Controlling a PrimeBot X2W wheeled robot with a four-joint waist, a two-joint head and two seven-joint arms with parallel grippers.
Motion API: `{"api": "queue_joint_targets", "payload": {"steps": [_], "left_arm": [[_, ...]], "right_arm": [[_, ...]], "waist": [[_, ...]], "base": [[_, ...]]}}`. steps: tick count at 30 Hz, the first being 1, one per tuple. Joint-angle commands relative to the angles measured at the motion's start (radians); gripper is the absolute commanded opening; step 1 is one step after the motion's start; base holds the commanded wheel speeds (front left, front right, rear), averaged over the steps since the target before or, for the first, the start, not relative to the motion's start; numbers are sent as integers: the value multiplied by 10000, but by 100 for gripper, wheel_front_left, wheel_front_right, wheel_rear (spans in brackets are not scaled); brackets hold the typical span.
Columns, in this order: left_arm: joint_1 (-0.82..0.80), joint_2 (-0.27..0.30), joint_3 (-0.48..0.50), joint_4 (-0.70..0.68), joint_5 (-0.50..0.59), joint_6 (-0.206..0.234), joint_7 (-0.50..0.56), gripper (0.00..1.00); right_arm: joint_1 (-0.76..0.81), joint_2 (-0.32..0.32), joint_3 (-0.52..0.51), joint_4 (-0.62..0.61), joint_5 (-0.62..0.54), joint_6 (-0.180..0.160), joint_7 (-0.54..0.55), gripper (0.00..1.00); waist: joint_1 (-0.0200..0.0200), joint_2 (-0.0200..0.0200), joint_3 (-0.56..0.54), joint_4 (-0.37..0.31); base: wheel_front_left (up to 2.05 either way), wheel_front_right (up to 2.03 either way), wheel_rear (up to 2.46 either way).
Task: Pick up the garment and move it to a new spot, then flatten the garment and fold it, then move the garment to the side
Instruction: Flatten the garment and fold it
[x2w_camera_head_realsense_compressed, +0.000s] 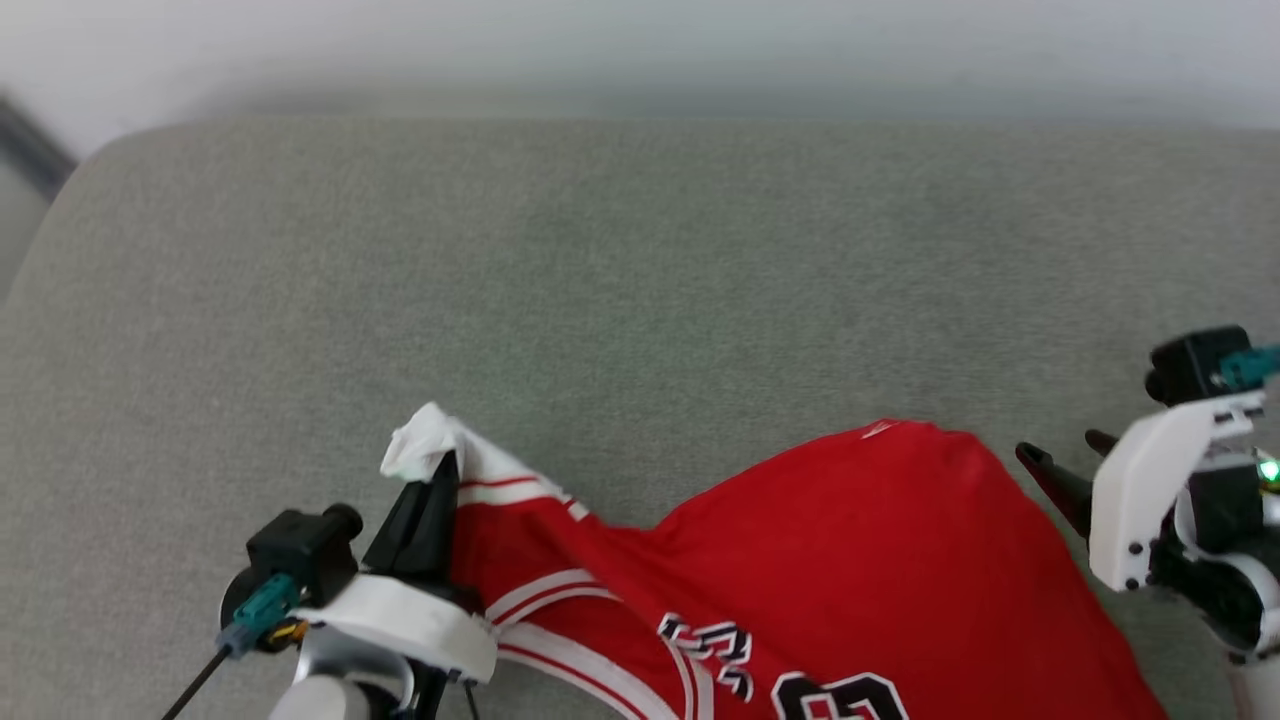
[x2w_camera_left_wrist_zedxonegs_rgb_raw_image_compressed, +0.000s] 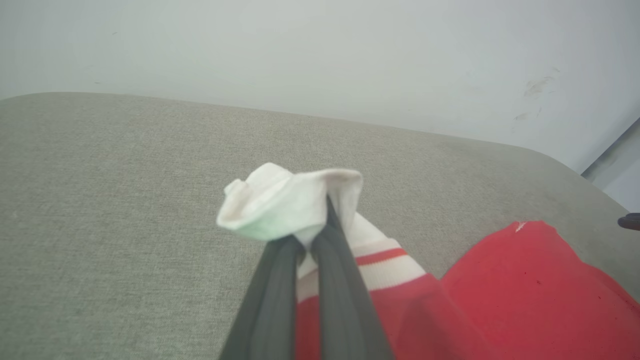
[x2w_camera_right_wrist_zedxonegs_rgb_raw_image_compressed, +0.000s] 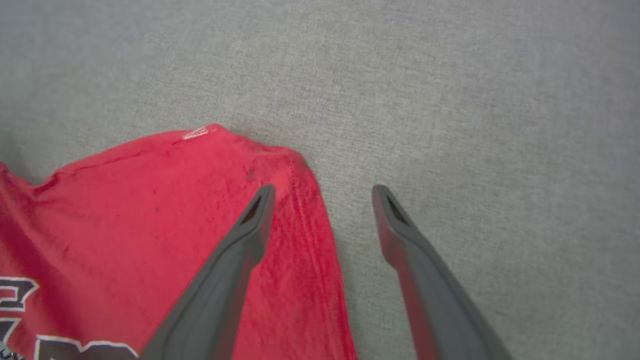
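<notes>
The garment, a bright red jersey with white red-striped trim, lies spread over the near part of the grey surface, its black-and-white number at the bottom edge of the head view. My left gripper is shut on a bunched white corner of the garment and holds it a little above the surface; the fingers are pressed together. My right gripper stands open over the garment's red right edge, one finger above the cloth and one above bare surface. In the head view the right gripper is just right of the garment.
A wide grey fabric surface with rounded corners stretches away from me to a pale wall. Bare grey fabric lies to the right of the garment.
</notes>
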Motion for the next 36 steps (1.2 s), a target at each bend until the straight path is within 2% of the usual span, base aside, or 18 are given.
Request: {"api": "queue_joint_targets", "payload": {"steps": [1, 3, 7, 15, 16, 17, 18, 22, 28, 31, 36], "left_arm": [[-321, -105, -104, 42, -17, -77, -115, 0], [-710, -259, -257, 216, -78, -142, -292, 0], [-1022, -362, -421, 424, -111, -205, -459, 0], [-1472, -429, -759, 921, -148, -350, -726, 0], [-1495, -422, -786, 974, -158, -353, -736, 0], [-1502, -413, -811, 1037, -183, -367, -763, 0], [-1495, -389, -821, 1090, -184, -379, -779, 0], [-1388, -295, -798, 1230, -343, -412, -783, 0], [-1914, 307, -700, 1026, -640, -456, -291, 0], [-2474, 672, -664, 915, -636, -481, -25, 0], [-3879, 1226, -445, 938, -729, -480, 622, 0]], "right_arm": [[-405, -198, 281, -76, -26, -3, 519, 100], [-1013, -454, 801, 68, -75, -3, 1282, 100], [-1484, -580, 1207, 458, -114, -3, 1726, 100], [-1481, -441, 1683, 2662, 353, -9, 3029, 100], [-1488, -443, 1751, 2756, 362, -9, 3034, 50], [-1503, -383, 1771, 2862, 444, -9, 3024, 15], [-1501, -338, 1795, 2946, 489, -9, 3030, 0], [-1684, -248, 1843, 3042, 678, -3, 3015, 0], [-2511, -528, 1885, 2722, 708, -1, 1987, 0], [-2948, -744, 1938, 2763, 551, -3, 1374, 0], [-3911, -635, 2074, 3132, 315, -3, 511, 0]], "waist": [[-1, 0, 598, 530], [-1, 0, 958, 789], [-1, 0, 1271, 994], [-1, 0, 1645, 1359], [-1, 0, 1638, 1379], [-1, 0, 1606, 1389], [-1, 0, 1554, 1387], [-1, 0, 1233, 1300], [-1, 0, 599, 958], [-1, 0, 297, 730], [-1, 0, -94, 106]], "base": [[0, 0, 0], [0, 0, 0], [0, 0, 0], [0, 0, 0], [0, 0, 0], [0, 0, 0], [0, 0, 0], [0, 0, 0], [0, 0, 0], [0, 0, 0], [0, 0, 0]]}}
